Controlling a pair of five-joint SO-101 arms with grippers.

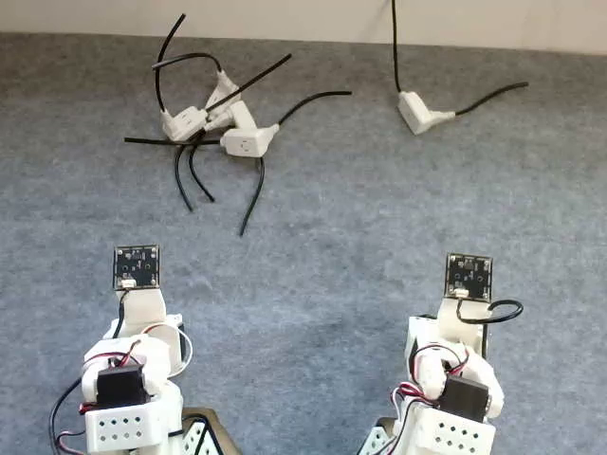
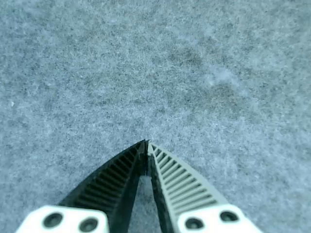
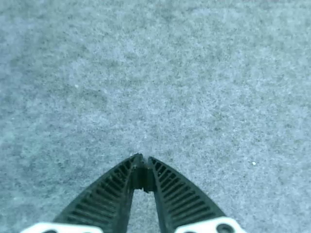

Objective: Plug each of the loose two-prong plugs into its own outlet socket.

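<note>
at least three white plug pieces (image 1: 248, 142) lie tangled in black cords (image 1: 254, 194), a lone plug (image 1: 417, 112) well apart. your left gripper (image 2: 147, 144) and right gripper (image 3: 142, 161) are pressed together over grey carpet (image 1: 360, 218).

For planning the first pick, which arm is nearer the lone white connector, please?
Right: the right arm sits almost straight back from the lone white connector; the left arm is off to one side.
</note>
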